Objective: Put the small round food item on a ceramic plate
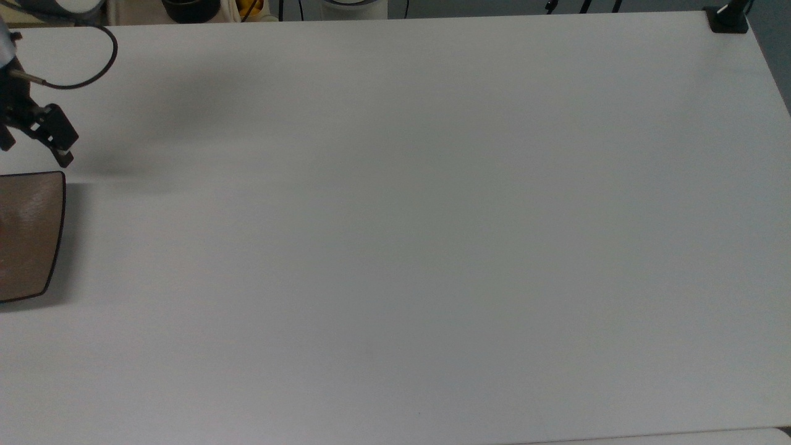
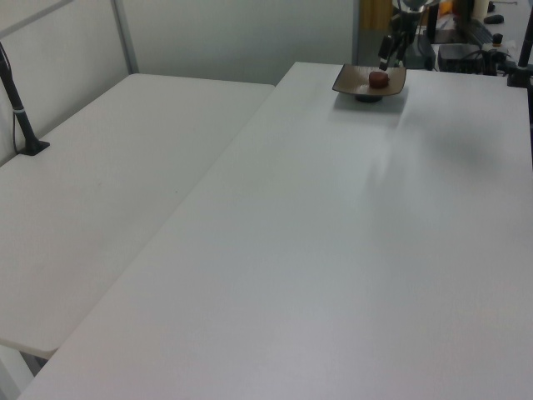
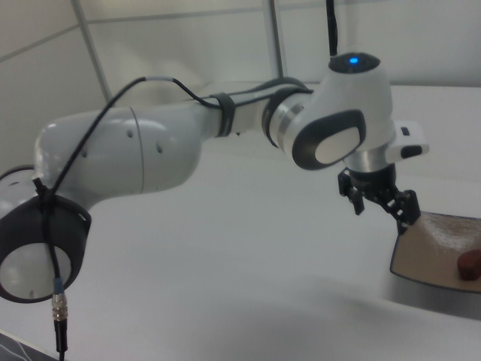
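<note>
The small round food item (image 2: 379, 79), a reddish-brown lump, lies on the brown ceramic plate (image 2: 354, 81) at the far end of the table in the left view. In the right view the food item (image 3: 470, 265) rests on the plate (image 3: 428, 252) at the picture's right edge. My gripper (image 3: 382, 216) hangs open and holds nothing, above and just to the right view's left of the plate's corner. In the top view the gripper (image 1: 34, 151) sits above the plate (image 1: 31, 235) at the left edge. The left view has the gripper (image 2: 390, 60) raised behind the plate.
The white table (image 1: 395, 247) stretches wide and bare to the top view's right. A black clamp base (image 1: 728, 18) sits at its far right corner. A second white table (image 2: 100, 208) adjoins on the left view's left, with a black post (image 2: 23, 125).
</note>
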Motion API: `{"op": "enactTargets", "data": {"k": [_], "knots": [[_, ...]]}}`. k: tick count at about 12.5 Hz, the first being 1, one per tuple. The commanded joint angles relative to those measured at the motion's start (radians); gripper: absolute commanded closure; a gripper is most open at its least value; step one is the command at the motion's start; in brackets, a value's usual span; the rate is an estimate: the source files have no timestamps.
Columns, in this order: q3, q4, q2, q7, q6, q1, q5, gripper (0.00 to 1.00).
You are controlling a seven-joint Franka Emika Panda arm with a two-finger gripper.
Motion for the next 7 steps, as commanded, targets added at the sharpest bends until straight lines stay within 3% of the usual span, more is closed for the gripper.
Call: {"op": "enactTargets", "data": {"k": [1,4,7], "knots": [[0.050,-0.037,-0.089,0.102,-0.163,0.010,-0.005,0.00],[0.071,-0.045,-0.156,0.125,-0.286,0.044,-0.022,0.00],[0.071,-0.150,-0.286,0.185,-0.362,0.094,-0.042,0.00]]}}
